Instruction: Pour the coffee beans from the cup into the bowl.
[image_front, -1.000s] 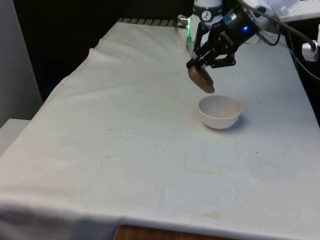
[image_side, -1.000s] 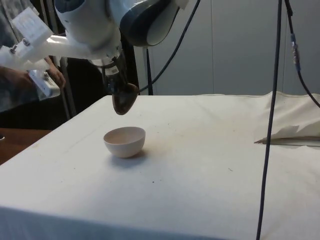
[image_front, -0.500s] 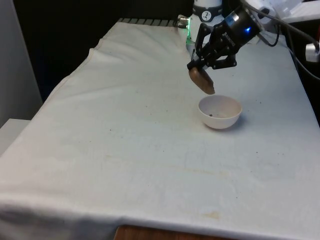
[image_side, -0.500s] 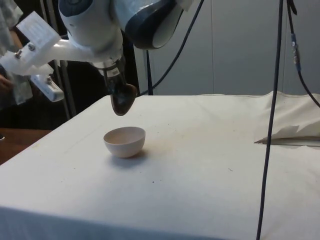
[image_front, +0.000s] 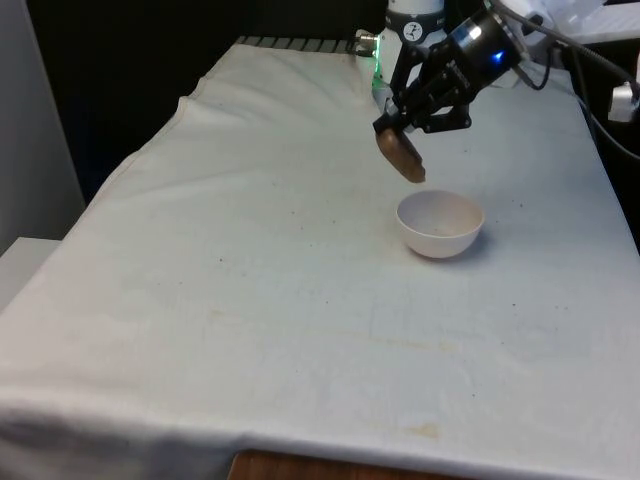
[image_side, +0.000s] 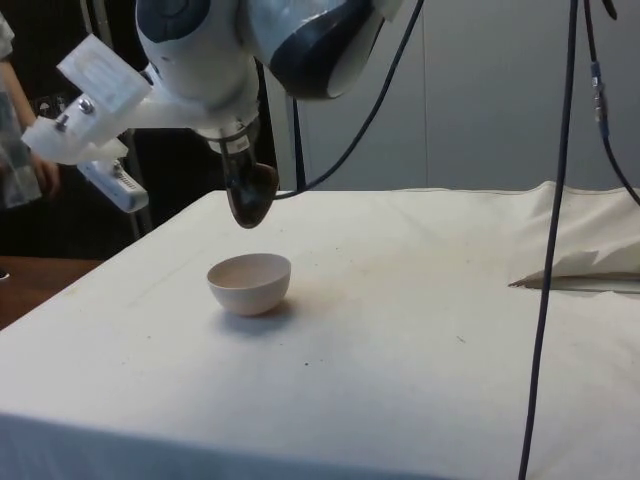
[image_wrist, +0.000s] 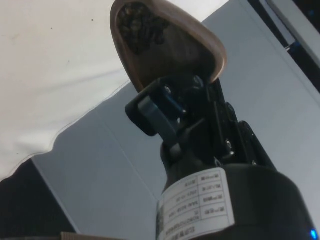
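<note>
The cup (image_front: 402, 157) is brown and I've got it pinched by its rim in the gripper (image_front: 398, 131), tipped mouth-down in the air just above the white bowl (image_front: 440, 224), toward the front view's left of it; my wrist view shows coffee beans (image_wrist: 142, 27) clinging inside
</note>
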